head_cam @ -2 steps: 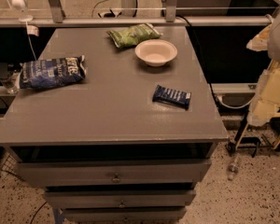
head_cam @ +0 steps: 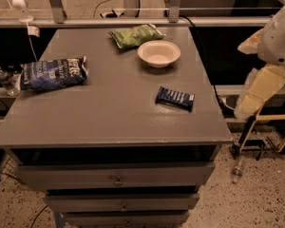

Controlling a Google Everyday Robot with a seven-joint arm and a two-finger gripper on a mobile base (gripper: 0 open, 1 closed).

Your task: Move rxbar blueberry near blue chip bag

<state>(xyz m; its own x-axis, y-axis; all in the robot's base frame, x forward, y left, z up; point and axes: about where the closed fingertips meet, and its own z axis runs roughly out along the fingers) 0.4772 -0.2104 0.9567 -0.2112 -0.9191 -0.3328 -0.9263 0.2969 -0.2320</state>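
The rxbar blueberry (head_cam: 175,98), a small flat dark blue bar, lies on the right part of the grey table (head_cam: 114,113). The blue chip bag (head_cam: 53,73), large and crinkled with white lettering, lies at the table's left edge, far from the bar. My arm hangs off the table's right side, and my gripper (head_cam: 256,96) shows as a pale yellowish shape below the white arm housing (head_cam: 281,32). It is to the right of the bar, beyond the table edge, and touches nothing on the table.
A green chip bag (head_cam: 135,35) lies at the back middle, with a white bowl (head_cam: 158,53) just in front of it. A water bottle (head_cam: 4,80) stands left of the table. Drawers (head_cam: 116,179) lie below the front edge. A rail runs behind.
My arm at the right has shifted slightly to the left. The bar, the bags and the bowl have not moved.
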